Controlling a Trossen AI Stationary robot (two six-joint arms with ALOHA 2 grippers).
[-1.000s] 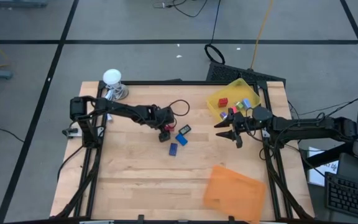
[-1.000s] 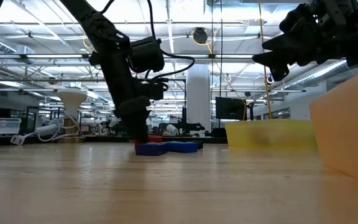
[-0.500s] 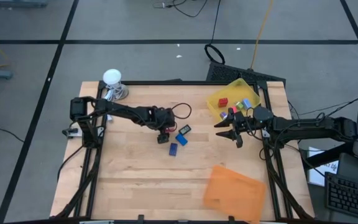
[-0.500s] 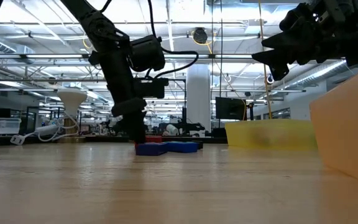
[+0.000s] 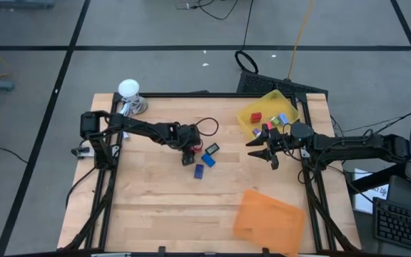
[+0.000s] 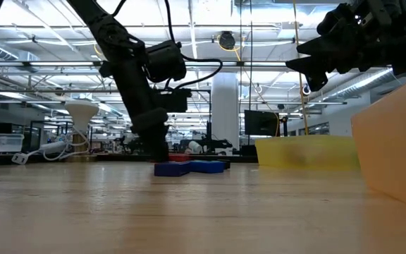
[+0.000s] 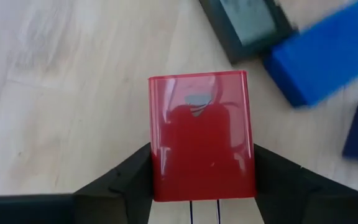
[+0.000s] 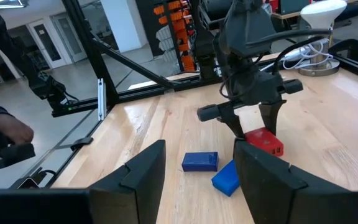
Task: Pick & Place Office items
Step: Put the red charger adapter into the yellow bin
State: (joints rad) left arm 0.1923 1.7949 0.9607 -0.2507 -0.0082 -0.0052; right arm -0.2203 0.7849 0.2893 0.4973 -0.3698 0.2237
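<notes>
From above, two arms are seen over a wooden bench (image 5: 155, 200). The left gripper (image 5: 188, 153) is placed near the bench's middle, with a red block (image 5: 190, 149) held at its tip. Just beside it, three more pieces lie on the bench: a black-framed one (image 5: 212, 148), a bright blue block (image 5: 208, 159) and a dark blue block (image 5: 199, 171). The right gripper (image 5: 265, 151) is held apart from these, beside a yellow tray (image 5: 270, 100) at the far right corner; its jaws are spread and nothing is held between them. In that tray at least three small pieces are counted, one red, one pink and one light blue. One orange tray (image 5: 268, 218) lies at the near right edge. A white round object (image 5: 128, 90) stands at the far left corner.

At bench height, the left gripper (image 6: 159, 149) is seen reaching down to the surface beside the blue blocks (image 6: 189, 168), while the right gripper (image 6: 316, 67) is held high above the bench.

In the left wrist view, the red block (image 7: 201, 135) is clamped between the two jaws, with one black-framed piece (image 7: 246, 25) and two blue blocks beyond it.

In the right wrist view, the left gripper (image 8: 263, 127) is seen with the red block (image 8: 264, 140), next to two blue blocks.
</notes>
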